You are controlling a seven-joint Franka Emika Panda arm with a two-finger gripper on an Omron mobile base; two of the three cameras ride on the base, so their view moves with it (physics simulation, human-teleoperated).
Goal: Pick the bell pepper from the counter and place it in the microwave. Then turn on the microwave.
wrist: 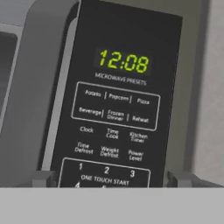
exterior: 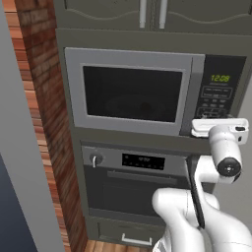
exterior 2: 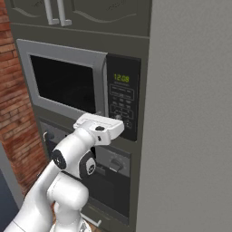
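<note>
The microwave [exterior: 130, 93] is built into the dark cabinet wall, and its dark glass door [exterior 2: 63, 84] is closed. Its black keypad panel [wrist: 116, 113] shows green digits 12:08. My gripper [wrist: 111, 179] is open and points straight at the lower part of the keypad [exterior: 216, 96], close to it. Its two fingertips [wrist: 43, 178] stand wide apart with nothing between them. From the right base view, the hand [exterior 2: 102, 126] sits just left of the panel's lower buttons. The bell pepper is hidden from view. The counter is out of view.
An oven [exterior: 135, 182] with a round knob [exterior: 96, 159] sits directly under the microwave. A brick wall [exterior: 42, 123] runs down the left. Cabinet doors with silver handles [exterior: 151, 14] hang above. A flat grey panel [exterior 2: 190, 118] stands to the right.
</note>
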